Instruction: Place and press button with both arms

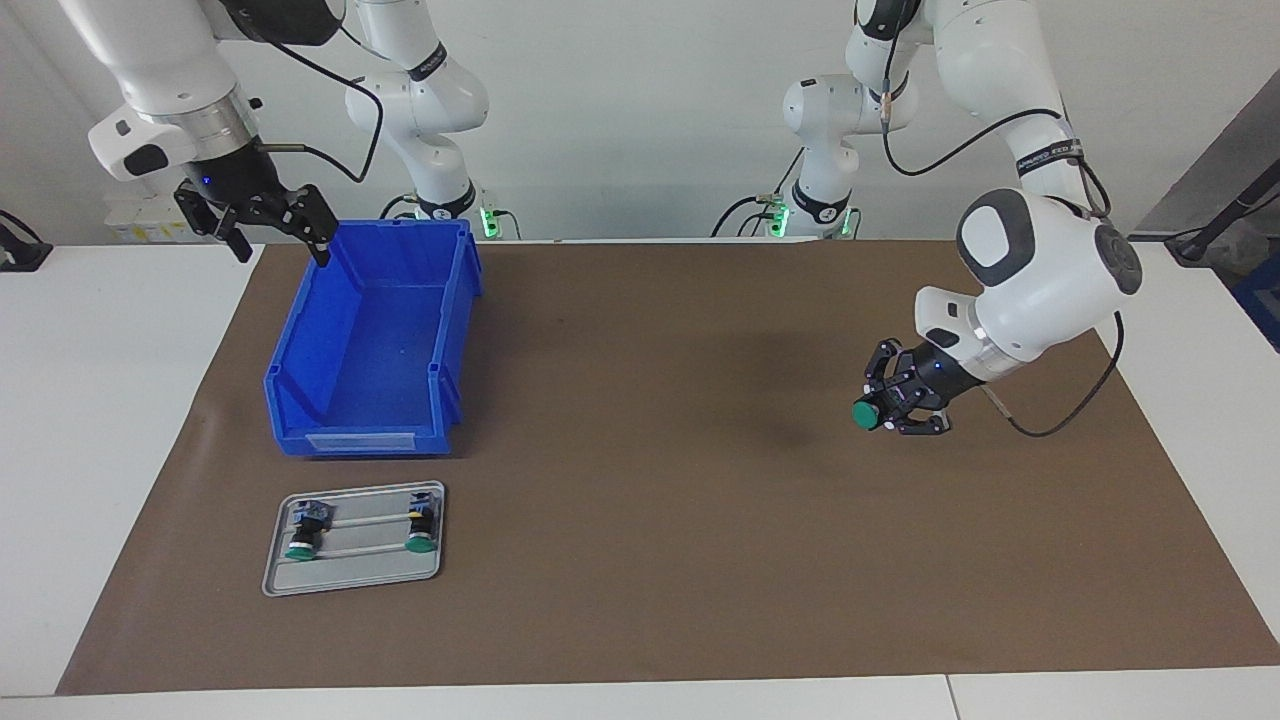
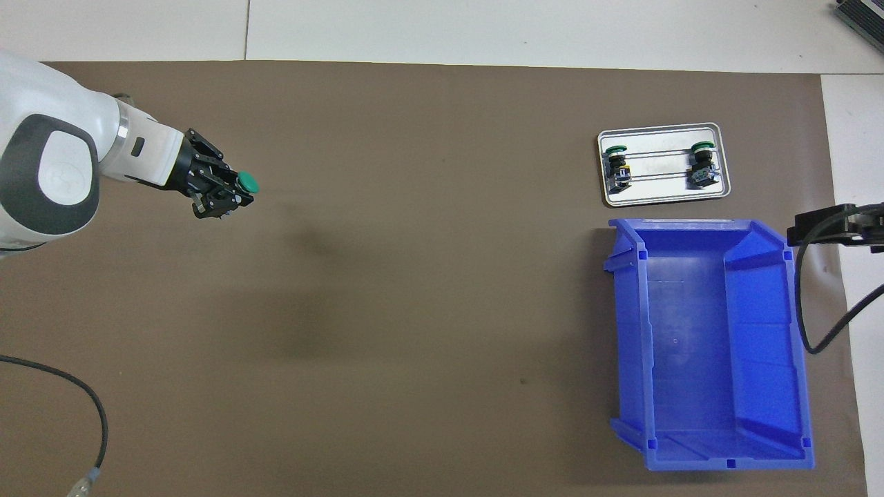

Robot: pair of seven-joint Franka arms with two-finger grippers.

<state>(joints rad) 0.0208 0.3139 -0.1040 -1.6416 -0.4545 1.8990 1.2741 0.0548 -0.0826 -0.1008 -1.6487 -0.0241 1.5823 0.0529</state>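
Note:
My left gripper (image 1: 882, 413) (image 2: 231, 191) hangs tilted over the brown mat at the left arm's end of the table, shut on the button (image 1: 865, 414) (image 2: 246, 183). The button's round green cap sticks out past the fingertips toward the table's middle, and its body is hidden between the fingers. High over the end of the blue bin (image 1: 300, 340) farthest from the robots, my right gripper (image 1: 282, 252) stands open and holds nothing. In the overhead view only part of the right gripper (image 2: 829, 226) shows beside the bin.
The empty blue bin (image 2: 625, 331) sits at the right arm's end. Farther from the robots than the bin lies a small metal tray (image 1: 360, 572) (image 2: 663, 197) with two more green-capped buttons (image 1: 305, 532) (image 1: 421, 526). A brown mat (image 1: 650, 450) covers the table.

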